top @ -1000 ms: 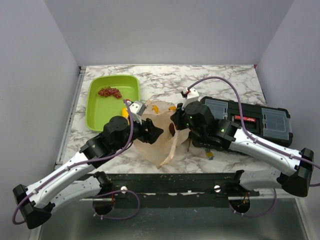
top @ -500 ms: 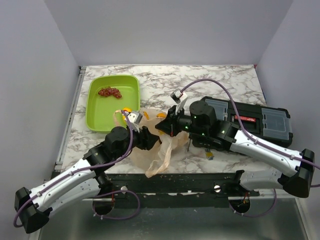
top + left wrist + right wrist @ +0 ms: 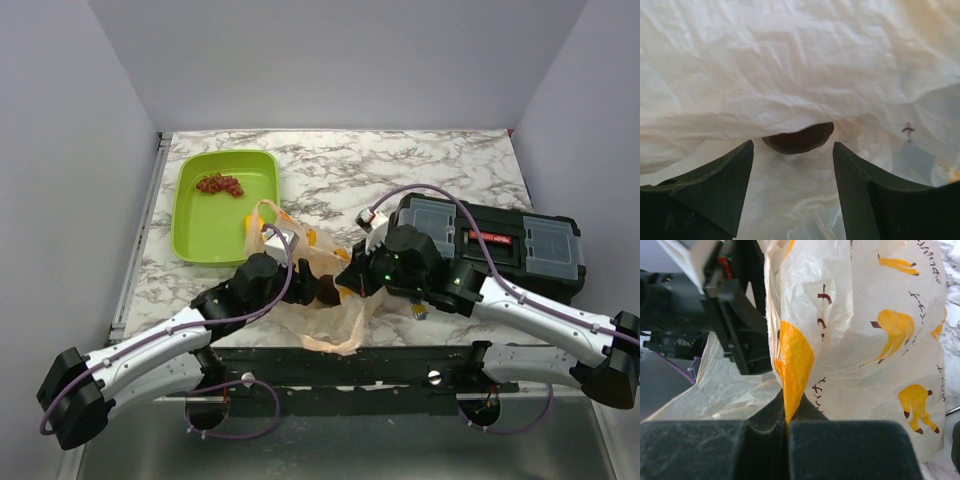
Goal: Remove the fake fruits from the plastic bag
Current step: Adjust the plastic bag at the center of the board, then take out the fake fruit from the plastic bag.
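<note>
Thin crinkly plastic fills both wrist views: the plastic bag (image 3: 300, 318) lies near the front edge of the table (image 3: 400, 160), between the two arms. The right jaws are pressed together on a fold of its printed film, holding it up, I judge, while the left jaws stand apart inside the bag mouth. A dark rounded fruit (image 3: 799, 138) sits just ahead between them, half under a sagging fold; its true colour I cannot tell in the shade. The grapes (image 3: 219, 184) lie in the green tray (image 3: 200, 240). The danger now: if the left jaws close here, they may pinch loose film together with the smooth fruit, so the fruit slides away or the bag comes along — and the right hold on such thin film may slip or tear
</note>
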Controlling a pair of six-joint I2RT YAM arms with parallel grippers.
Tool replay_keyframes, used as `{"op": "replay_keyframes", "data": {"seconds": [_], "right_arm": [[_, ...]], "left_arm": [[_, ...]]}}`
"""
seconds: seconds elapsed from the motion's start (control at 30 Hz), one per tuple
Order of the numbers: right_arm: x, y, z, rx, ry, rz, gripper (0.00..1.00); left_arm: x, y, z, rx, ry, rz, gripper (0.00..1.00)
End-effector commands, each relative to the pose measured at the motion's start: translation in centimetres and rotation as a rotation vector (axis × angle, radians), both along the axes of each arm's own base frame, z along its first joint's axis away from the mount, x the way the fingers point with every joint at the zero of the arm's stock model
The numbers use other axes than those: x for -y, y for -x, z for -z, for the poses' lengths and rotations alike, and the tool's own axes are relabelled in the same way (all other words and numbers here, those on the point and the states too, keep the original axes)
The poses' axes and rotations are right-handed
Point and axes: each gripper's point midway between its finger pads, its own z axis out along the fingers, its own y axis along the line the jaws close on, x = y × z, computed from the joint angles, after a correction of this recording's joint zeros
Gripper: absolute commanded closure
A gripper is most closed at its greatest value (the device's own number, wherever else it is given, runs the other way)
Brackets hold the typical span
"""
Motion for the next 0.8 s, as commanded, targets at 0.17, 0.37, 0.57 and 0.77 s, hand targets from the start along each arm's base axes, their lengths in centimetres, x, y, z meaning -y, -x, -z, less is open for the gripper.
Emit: {"op": "replay_keyframes", "data": {"seconds": [0.17, 0.37, 0.57, 0.77], "right_arm": [[1.2, -0.4, 0.1, -0.012, 0.004, 0.074, 0.99], [1.2, -0.6, -0.2, -0.001, 0.005, 0.078, 0.99], [1.6, -0.4, -0.6, -0.001, -0.009, 0.089, 0.99], [2.3, -1.0, -0.8, 0.021, 0.000, 0.131, 0.99]], "left_arm": [[0.4, -3.3, 1.0, 0.033, -0.099, -0.096, 0.22], [4.2, -4.7, 1.4, -0.011, -0.100, -0.028, 0.18], [7.1, -4.7, 5.1, -0.141, -0.134, 0.034, 0.18], [7.0, -4.6, 9.4, -0.226, -0.261, 0.048, 0.25]]}}
